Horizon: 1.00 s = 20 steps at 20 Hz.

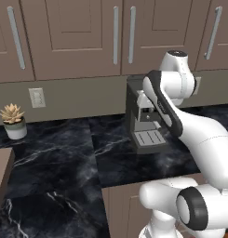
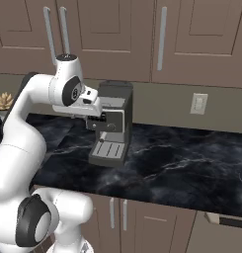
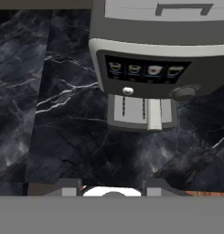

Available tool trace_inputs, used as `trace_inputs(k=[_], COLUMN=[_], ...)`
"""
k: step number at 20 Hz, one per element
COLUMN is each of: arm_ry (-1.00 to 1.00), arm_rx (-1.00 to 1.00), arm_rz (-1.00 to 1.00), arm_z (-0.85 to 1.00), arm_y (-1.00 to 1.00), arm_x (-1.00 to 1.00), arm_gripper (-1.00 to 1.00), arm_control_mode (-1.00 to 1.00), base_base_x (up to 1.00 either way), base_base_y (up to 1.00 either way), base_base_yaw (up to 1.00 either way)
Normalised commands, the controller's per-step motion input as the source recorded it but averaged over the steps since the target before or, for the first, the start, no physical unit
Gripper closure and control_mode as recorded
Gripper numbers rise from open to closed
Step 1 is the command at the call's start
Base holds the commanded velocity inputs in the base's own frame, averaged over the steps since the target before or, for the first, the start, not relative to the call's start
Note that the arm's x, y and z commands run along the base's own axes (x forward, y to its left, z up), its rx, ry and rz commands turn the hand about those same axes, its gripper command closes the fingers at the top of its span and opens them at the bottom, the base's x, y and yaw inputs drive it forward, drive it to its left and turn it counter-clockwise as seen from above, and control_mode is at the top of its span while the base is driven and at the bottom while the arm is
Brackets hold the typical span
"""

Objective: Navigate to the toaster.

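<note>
Left base view: white arm folded above a black marble counter (image 1: 55,158), tool (image 1: 145,103) held just in front of a dark grey coffee machine (image 1: 142,122) with a drip tray. Small potted succulent (image 1: 13,121) far left against the backsplash, wall switch (image 1: 36,97) above and beside it, brown upper cabinets (image 1: 73,37) across the top. No toaster on the stretch of counter shown here.

Right base view: same scene from the other side. Coffee machine (image 2: 111,129) at centre-left, tool (image 2: 95,120) close to its front panel, succulent (image 2: 3,101) glimpsed behind the arm, a second wall switch (image 2: 198,104) to the right, bare marble counter (image 2: 181,168) running off right. Again no silver four-slot toaster; its place not determinable from these pictures, so presumably further along the kitchen.

Hand view: looking down on the coffee machine (image 3: 150,68), its row of drink icons and its spout block. Finger tips (image 3: 67,186) barely rising at the bottom edge, set apart, with nothing between them, hence tool judged open and empty.

Risks: mistaking the coffee machine for the goal and stopping here; driving with the tool so near the machine and clipping it; choosing the wrong direction along the counter, with no cue in sight.
</note>
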Motion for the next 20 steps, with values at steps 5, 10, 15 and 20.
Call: trace_inputs(k=[5, 10, 15, 20], arm_ry=[0.0, 0.0, 0.0, 0.0], arm_rx=[0.0, 0.0, 0.0, 0.0], arm_rz=[0.0, 0.0, 0.0, 0.0], arm_z=[0.0, 0.0, 0.0, 0.0], arm_y=[0.0, 0.0, 0.0, 0.0], arm_x=[0.0, 0.0, 0.0, 0.0], arm_gripper=[-1.0, -1.0, -1.0, -1.0], arm_control_mode=[1.0, 1.0, 1.0, 1.0], base_base_x=[0.0, 0.0, -0.11, -0.08], base_base_y=[0.0, 0.0, 0.0, -0.07], base_base_yaw=[0.0, 0.0, 0.0, -0.13])
